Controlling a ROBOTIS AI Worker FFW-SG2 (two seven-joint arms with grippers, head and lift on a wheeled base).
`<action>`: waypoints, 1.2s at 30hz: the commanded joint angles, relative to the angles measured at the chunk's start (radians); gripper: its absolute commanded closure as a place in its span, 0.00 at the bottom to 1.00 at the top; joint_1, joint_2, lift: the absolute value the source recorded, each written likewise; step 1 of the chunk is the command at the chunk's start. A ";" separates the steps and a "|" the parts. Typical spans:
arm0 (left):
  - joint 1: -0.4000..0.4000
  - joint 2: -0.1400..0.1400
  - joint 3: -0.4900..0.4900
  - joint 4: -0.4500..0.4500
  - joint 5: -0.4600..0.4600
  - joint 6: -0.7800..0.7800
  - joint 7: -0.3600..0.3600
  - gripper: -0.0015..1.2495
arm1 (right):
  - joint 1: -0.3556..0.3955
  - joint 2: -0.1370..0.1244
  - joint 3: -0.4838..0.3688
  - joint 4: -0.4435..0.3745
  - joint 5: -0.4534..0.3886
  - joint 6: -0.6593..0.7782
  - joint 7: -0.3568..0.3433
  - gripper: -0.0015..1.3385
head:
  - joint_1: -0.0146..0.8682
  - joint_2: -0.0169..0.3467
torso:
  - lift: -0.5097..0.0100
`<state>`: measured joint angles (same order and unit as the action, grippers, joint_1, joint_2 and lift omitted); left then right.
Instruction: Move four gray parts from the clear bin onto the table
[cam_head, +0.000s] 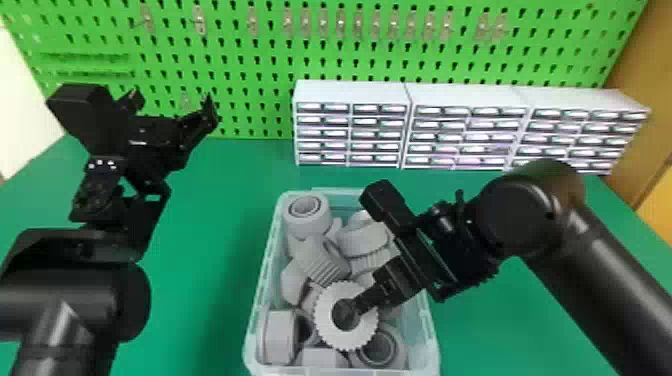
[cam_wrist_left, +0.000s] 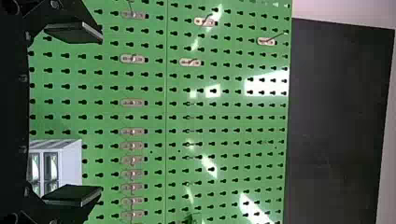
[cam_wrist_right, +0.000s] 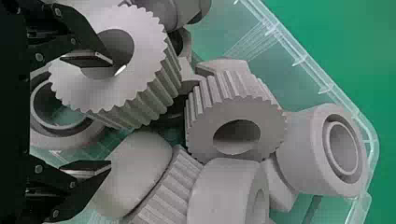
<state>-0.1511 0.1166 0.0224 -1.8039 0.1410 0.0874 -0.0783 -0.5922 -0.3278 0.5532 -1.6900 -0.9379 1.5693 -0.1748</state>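
At six o'clock in the head view, the clear bin (cam_head: 434, 345) sits on the green table (cam_head: 200, 320), heaped with gray parts (cam_head: 307, 217). The right claw (cam_head: 361, 302), its arm entering from four o'clock, reaches over the rim into the bin. Its fingers (cam_wrist_right: 88, 58) stand wide apart: one tip lies at the mouth of the bore of a pale gear (cam_wrist_right: 156, 44), the other next to a rounded part (cam_wrist_right: 137, 170). Nothing is clamped between them; whether either tip touches a part, I cannot tell. The pale gear rests tilted on top of the heap, toward the bin's six o'clock, with a ring (cam_head: 377, 347) at five, a squared part (cam_head: 277, 335) at seven, a ribbed part (cam_head: 322, 262) near eleven and a round collar at eleven, by the corner. Out at ten o'clock, the left claw (cam_head: 175, 105) hangs in the air, well apart from the bin, fingers spread wide with nothing in their grip. White drawer units (cam_head: 352, 90) line the back of the table from twelve round to two o'clock. Behind them, across twelve, rises a green pegboard (cam_head: 240, 55) with metal hooks (cam_head: 200, 22); a brown wooden panel (cam_head: 645, 65) stands at two o'clock.
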 joint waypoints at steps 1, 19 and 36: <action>-0.001 0.000 -0.002 0.000 0.000 0.000 -0.001 0.11 | -0.020 0.006 0.031 0.023 0.002 0.003 0.000 0.36 | 0.78 0.14 | 0.89; 0.001 0.000 0.001 0.000 0.002 0.000 -0.003 0.11 | -0.047 0.024 0.074 0.067 0.018 0.003 0.000 0.36 | 0.78 0.14 | 0.89; 0.007 0.002 0.004 0.000 0.008 -0.002 -0.005 0.11 | -0.041 0.055 0.074 0.087 0.071 0.003 0.000 0.36 | 0.78 0.14 | 0.89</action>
<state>-0.1462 0.1171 0.0255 -1.8035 0.1479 0.0859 -0.0829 -0.6345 -0.2791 0.6274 -1.6106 -0.8753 1.5693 -0.1748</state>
